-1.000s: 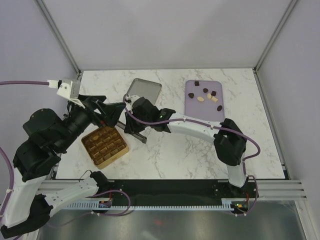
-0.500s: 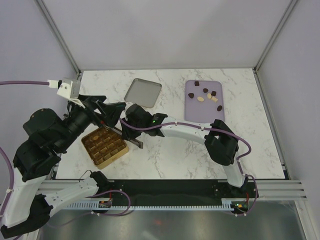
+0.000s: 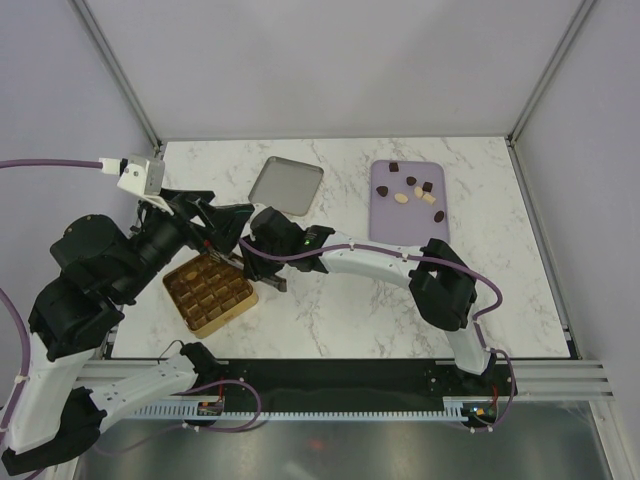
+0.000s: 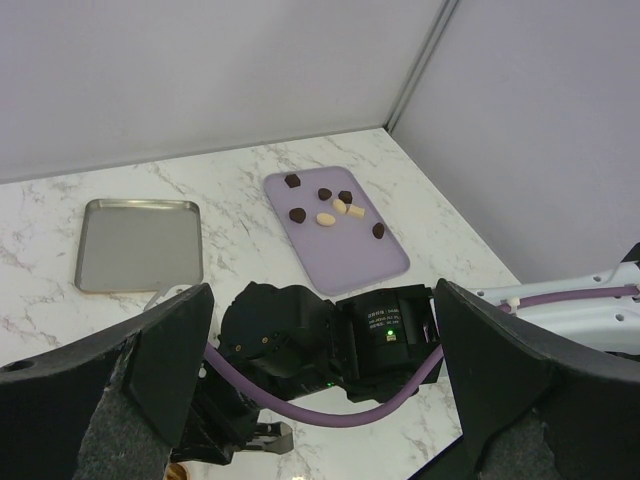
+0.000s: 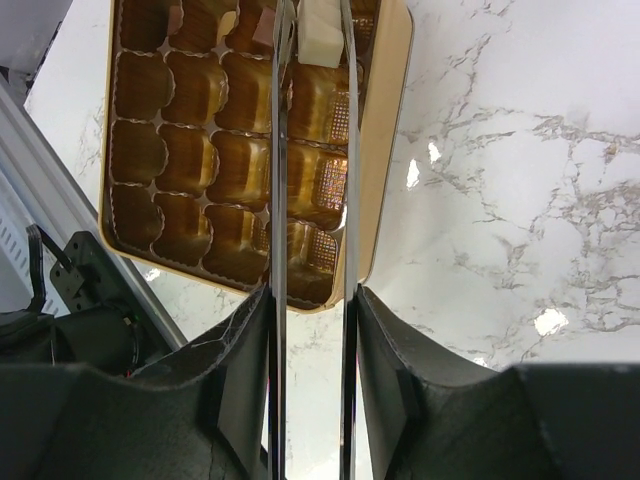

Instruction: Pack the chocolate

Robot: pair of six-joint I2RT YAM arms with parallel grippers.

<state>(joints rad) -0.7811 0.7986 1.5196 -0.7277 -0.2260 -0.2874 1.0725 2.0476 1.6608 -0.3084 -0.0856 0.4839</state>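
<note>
Left jaws gape wide and empty above the box's (image 3: 215, 325) far edge, by the counter's (image 3: 350, 300) left edge. Right jaws hang over the box, a white chocolate (image 5: 320, 35) dead between their tips, low over a cell; gripped or just freed, I cannot tell. Other pieces (image 3: 408, 190) lie on the tray (image 3: 410, 222) toward the far right corner, nearer the right jaws

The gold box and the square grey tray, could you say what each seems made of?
The gold box looks like foil-faced card, judging by its metallic sheen and thin rim; its brown grid insert looks like glossy moulded plastic. The square grey tray is probably brushed metal: dull sheen, raised rim.
</note>
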